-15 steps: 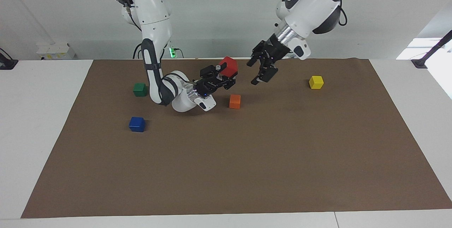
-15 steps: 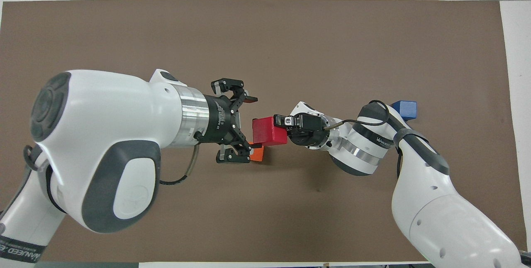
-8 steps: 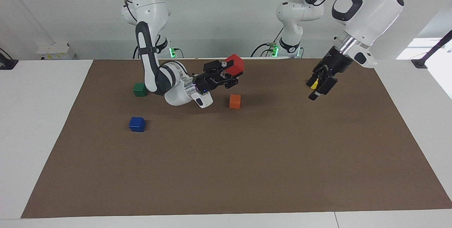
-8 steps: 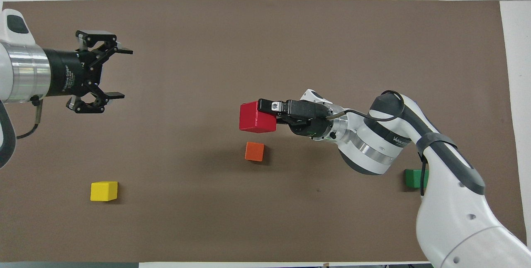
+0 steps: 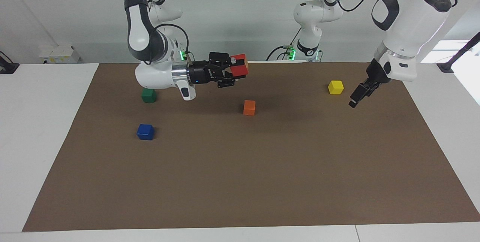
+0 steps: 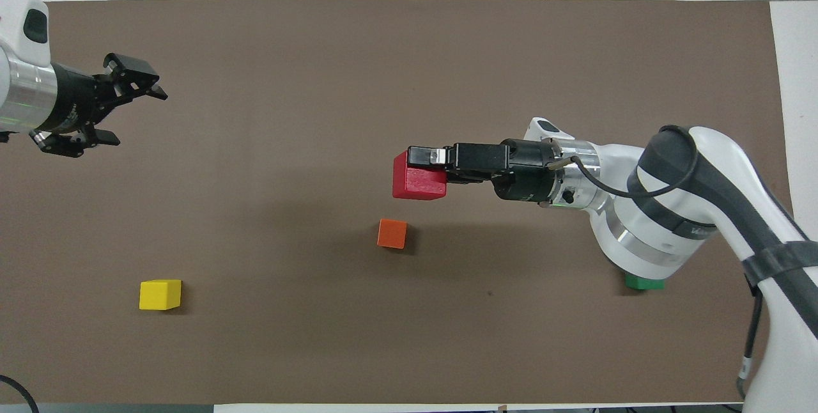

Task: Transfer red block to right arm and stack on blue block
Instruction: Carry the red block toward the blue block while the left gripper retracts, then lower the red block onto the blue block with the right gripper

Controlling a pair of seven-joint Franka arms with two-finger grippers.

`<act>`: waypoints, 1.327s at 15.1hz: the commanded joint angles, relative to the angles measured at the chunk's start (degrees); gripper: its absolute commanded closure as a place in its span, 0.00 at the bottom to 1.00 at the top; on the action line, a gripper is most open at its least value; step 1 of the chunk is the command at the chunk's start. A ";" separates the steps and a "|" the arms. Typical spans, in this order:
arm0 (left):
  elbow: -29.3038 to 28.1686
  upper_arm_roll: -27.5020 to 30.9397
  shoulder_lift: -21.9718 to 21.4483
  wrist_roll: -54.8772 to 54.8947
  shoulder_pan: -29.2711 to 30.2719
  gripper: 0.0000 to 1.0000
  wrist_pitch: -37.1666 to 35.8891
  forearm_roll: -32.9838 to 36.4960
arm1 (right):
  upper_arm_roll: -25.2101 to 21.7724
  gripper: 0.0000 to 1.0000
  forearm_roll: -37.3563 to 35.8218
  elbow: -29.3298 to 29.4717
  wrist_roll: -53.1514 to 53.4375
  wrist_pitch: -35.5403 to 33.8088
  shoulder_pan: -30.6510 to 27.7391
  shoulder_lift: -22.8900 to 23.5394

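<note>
Holding the red block (image 5: 239,65) clear of the mat (image 5: 262,182), the right gripper (image 5: 233,70) is clamped on it — lifted higher than a second ago, wrist now level, up over the mat at about 12 o'clock of the orange block (image 5: 249,107). Left gripper (image 5: 360,94) has pulled away from the handover point toward its own end, jaws spread and empty, hanging at 4 o'clock of the yellow block (image 5: 335,87). Blue block (image 5: 145,132) unmoved on the mat, at 6 o'clock of the green block (image 5: 148,95) — hidden in the overhead view.
</note>
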 commanded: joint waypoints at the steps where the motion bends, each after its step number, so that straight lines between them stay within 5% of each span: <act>1: 6.76 -0.57 2.17 12.86 0.59 0.00 -7.35 9.86 | 0.10 1.00 -14.20 1.46 4.41 3.74 -1.95 -2.33; 6: 1.32 -0.57 -2.58 24.24 5.60 0.00 -7.80 10.60 | 0.19 1.00 -51.10 12.00 18.46 3.13 -6.44 -2.25; 14: -1.42 -0.66 -5.13 23.80 3.32 0.00 -8.94 10.43 | 0.10 1.00 -90.42 12.28 32.52 2.25 -9.52 -2.43; 15: -0.72 0.21 -4.52 23.71 1.40 0.00 -9.28 10.42 | 0.10 1.00 -93.07 12.02 34.21 2.33 -9.52 -2.25; 18: -0.80 16.61 -5.13 24.06 -14.40 0.00 -10.51 9.38 | 0.10 1.00 -101.16 9.48 40.09 8.20 -9.60 -0.50; 20: -0.45 16.57 -5.83 24.33 -13.65 0.00 -10.70 6.65 | 0.01 1.00 -104.16 7.28 41.95 11.20 -10.22 1.00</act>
